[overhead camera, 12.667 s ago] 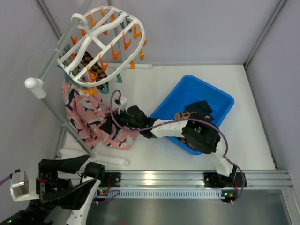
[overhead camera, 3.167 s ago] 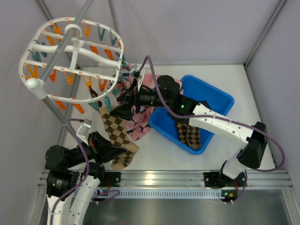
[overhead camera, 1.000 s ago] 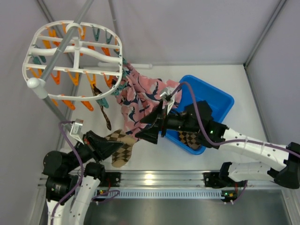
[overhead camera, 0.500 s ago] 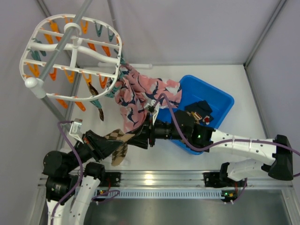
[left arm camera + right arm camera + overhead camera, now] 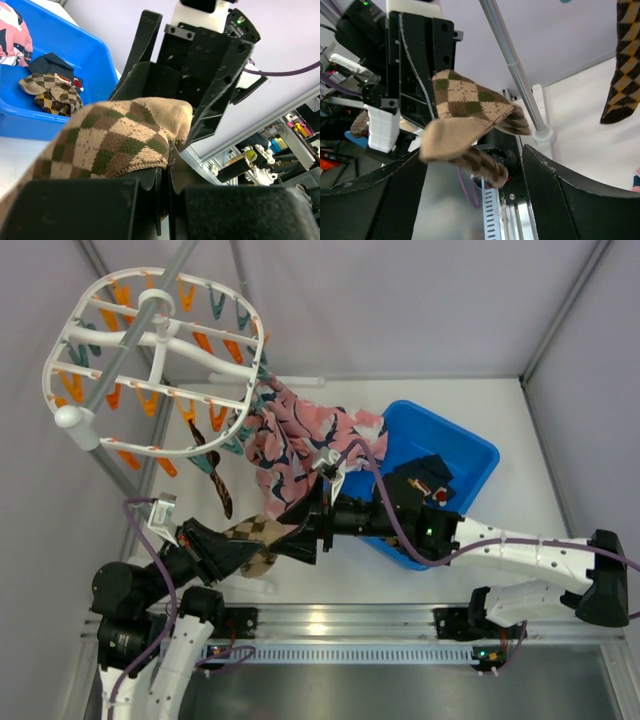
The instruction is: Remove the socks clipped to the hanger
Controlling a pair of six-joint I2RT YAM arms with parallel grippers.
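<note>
The white oval hanger (image 5: 155, 350) hangs at the upper left with orange and teal clips. A large pink patterned cloth and one dark checkered sock (image 5: 222, 495) still hang from its clips. My left gripper (image 5: 240, 540) is shut on a brown checkered sock (image 5: 258, 532), whose fabric bulges over the closed jaws (image 5: 115, 145). My right gripper (image 5: 300, 530) faces it, open. In the right wrist view that sock's loose end (image 5: 470, 110) droops between the wide-spread fingers (image 5: 395, 200) without touching them.
A blue bin (image 5: 470, 455) on the right holds a checkered sock (image 5: 52, 92) and a navy one (image 5: 50, 65). The grey pole (image 5: 512, 65) and its white foot (image 5: 542, 132) stand close behind the grippers. Grey walls enclose the table.
The right arm has risen to meet the checkered sock in my left gripper. The sock's dangling end has been drawn up. The hanger has rocked slightly.
</note>
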